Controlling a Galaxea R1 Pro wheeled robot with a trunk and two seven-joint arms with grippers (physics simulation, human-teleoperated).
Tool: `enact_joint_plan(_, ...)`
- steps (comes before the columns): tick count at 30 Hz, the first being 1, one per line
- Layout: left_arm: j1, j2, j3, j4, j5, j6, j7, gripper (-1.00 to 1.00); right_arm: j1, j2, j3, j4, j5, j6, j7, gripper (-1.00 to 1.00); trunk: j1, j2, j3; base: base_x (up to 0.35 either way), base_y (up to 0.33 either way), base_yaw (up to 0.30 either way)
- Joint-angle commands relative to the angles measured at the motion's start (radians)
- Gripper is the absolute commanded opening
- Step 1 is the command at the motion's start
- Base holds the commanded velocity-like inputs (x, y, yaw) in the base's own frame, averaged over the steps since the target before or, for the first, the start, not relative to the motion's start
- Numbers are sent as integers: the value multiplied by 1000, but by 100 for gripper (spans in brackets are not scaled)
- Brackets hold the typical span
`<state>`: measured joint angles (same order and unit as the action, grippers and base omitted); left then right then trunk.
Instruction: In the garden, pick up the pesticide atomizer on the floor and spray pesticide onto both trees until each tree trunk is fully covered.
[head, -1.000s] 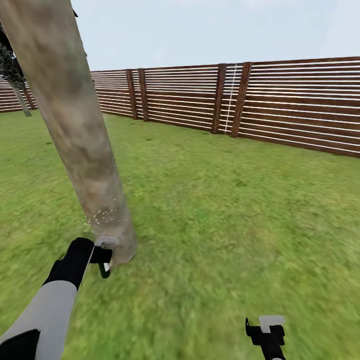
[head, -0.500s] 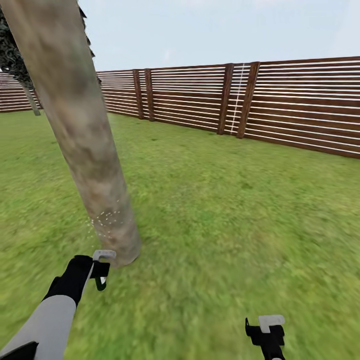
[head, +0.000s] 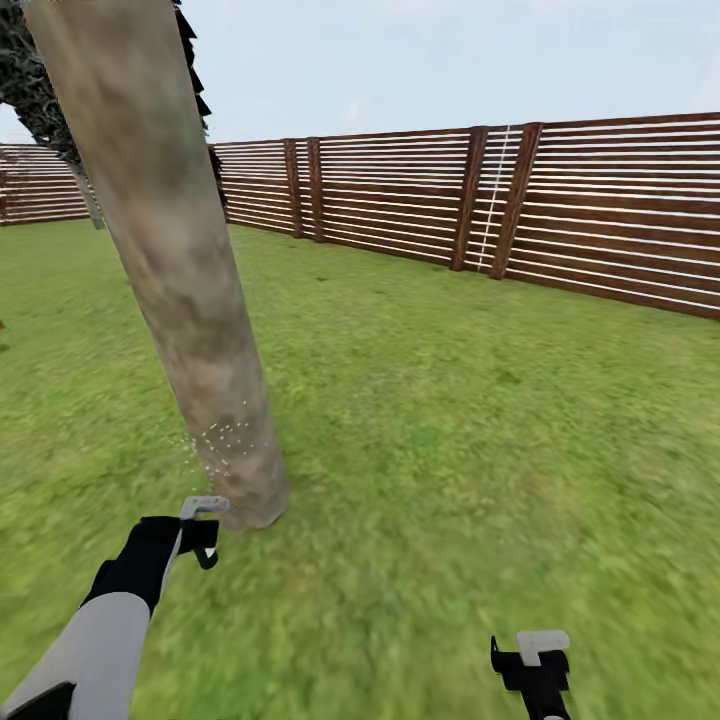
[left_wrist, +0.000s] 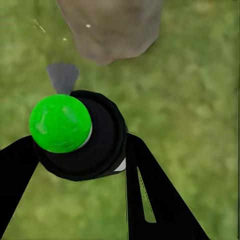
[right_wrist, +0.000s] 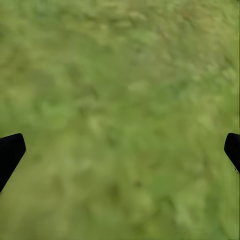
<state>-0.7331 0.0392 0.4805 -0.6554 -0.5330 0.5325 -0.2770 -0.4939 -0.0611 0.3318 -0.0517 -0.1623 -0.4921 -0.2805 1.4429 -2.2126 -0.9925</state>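
My left gripper (left_wrist: 75, 165) is clamped around the pesticide atomizer (left_wrist: 80, 137), which looks light, rigid and slick, so I grip its round body, while my right gripper (right_wrist: 120, 150) hangs wide apart over grass.

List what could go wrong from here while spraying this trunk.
1. The speckles sit low on the tree trunk; everything above looks bare, so coverage may stay partial.
2. The left gripper holds the pesticide atomizer close to the trunk base; drifting nearer could bump it.
3. The right gripper hangs open over grass, unable to help quickly.
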Motion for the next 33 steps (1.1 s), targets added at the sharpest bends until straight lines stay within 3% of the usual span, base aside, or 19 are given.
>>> enact_joint_plan(1,-1,-4,4,-1,-12,2,-10,-100,0,0,9,0,-9,-2,-2,100,0,0,-1,86,-255,276)
enact_joint_plan(8,-1,-11,2,-1,-12,5,-10,-100,0,0,9,0,-9,-2,-2,100,0,0,-1,86,-265,86)
enact_joint_plan(11,-1,-32,1,-5,-14,12,-8,-100,0,-1,9,0,-9,-2,-2,100,0,0,-1,89,-267,1)
enact_joint_plan(24,-2,-30,-3,-12,-18,18,-8,-100,0,-1,9,0,-9,-2,-2,100,0,0,-1,59,-271,4)
enact_joint_plan(33,-2,-27,-1,-12,-15,20,-8,-100,0,0,9,0,-9,-2,-2,100,0,0,-1,52,-277,261)
